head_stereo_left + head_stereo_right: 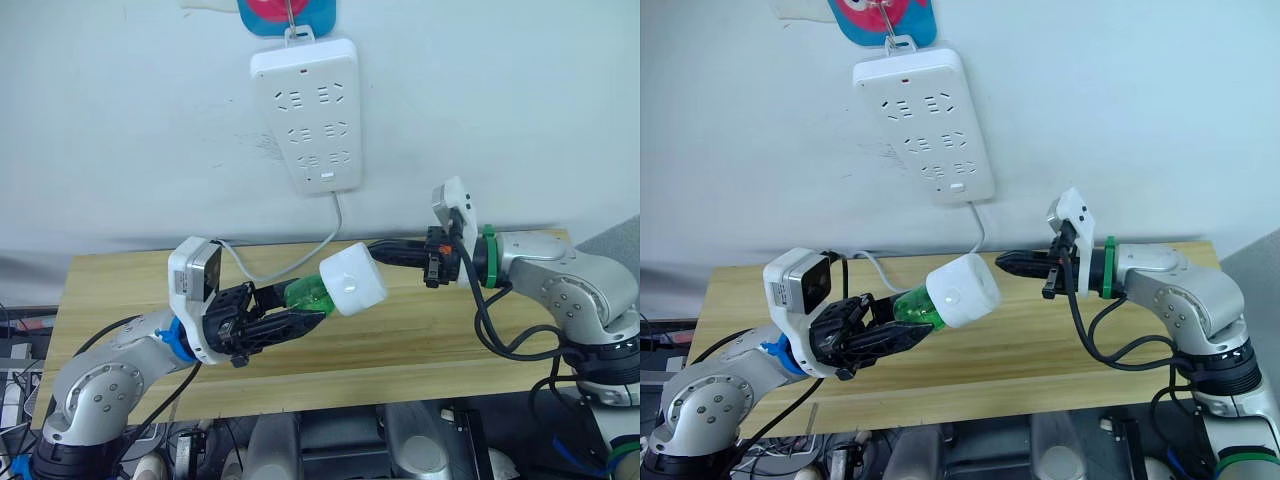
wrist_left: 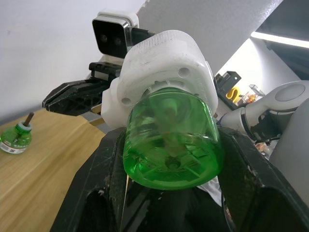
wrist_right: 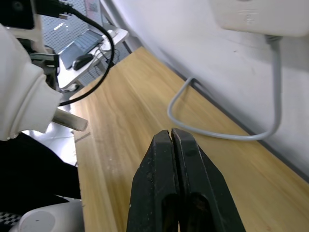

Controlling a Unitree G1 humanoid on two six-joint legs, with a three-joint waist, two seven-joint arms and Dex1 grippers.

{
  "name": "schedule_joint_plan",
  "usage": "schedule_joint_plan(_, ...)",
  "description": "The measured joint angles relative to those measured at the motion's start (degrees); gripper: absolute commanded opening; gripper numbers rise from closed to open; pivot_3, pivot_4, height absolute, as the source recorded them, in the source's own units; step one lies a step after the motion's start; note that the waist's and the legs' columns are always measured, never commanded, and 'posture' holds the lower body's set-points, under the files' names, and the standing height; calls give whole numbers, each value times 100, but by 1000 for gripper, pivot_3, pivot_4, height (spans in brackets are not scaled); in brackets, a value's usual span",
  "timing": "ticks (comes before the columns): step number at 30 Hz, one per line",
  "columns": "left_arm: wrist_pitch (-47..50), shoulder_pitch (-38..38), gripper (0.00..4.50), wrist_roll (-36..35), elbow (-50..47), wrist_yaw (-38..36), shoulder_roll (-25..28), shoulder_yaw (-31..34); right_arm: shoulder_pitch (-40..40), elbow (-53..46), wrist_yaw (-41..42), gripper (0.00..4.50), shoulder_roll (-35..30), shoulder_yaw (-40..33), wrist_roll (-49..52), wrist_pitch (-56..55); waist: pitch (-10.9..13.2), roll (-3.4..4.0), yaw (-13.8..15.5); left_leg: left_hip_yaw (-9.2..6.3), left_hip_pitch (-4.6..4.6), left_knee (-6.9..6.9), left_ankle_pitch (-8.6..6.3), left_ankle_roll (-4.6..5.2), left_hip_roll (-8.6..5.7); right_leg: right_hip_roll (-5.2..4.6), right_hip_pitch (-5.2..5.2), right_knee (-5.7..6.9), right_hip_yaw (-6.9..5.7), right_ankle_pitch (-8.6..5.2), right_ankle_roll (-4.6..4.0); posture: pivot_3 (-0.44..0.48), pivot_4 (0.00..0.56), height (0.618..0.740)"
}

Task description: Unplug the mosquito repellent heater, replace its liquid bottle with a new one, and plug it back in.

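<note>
The left gripper point(image 1: 300, 322) has its fingers pinching the green bottle point(image 1: 308, 296), which is seated in the mosquito repellent heater point(image 1: 352, 281), held above the counter point(image 1: 420, 340). Just beyond the heater, the right gripper point(image 1: 1002, 262) hovers with fingers pressed together, empty. Another green bottle with a bare wick point(image 2: 16, 137) stands on the counter, well apart from the left fingers.

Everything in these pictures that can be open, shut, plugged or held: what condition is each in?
mosquito repellent heater: unplugged, in the air, green bottle screwed in.
green bottle: clamped between the left gripper's fingers.
left gripper: shut on the bottle.
right gripper: shut, holding nothing.
power strip: hanging on the wall, sockets free.
wick bottle: upright on the table, uncapped.
</note>
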Motion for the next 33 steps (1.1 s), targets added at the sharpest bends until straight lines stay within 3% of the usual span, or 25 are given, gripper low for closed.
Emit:
schedule_joint_plan(15, 6, -39, 2256, -251, 17, 182, -21, 18, -8, -594, -29, 40, 172, 3, 340, 389, 0, 1, 7, 0, 2, -2, 0, 0, 1, 0, 0, -2, 2, 0, 0, -222, 375, 740)
schedule_joint_plan(33, -47, -73, 2256, -117, 69, 97, -72, 127, 142, -990, -126, 40, -151, -181, 700, 736, 0, 1, 15, 1, 1, -7, -1, 1, 0, 0, 0, -10, 2, 0, 0, -222, 365, 740)
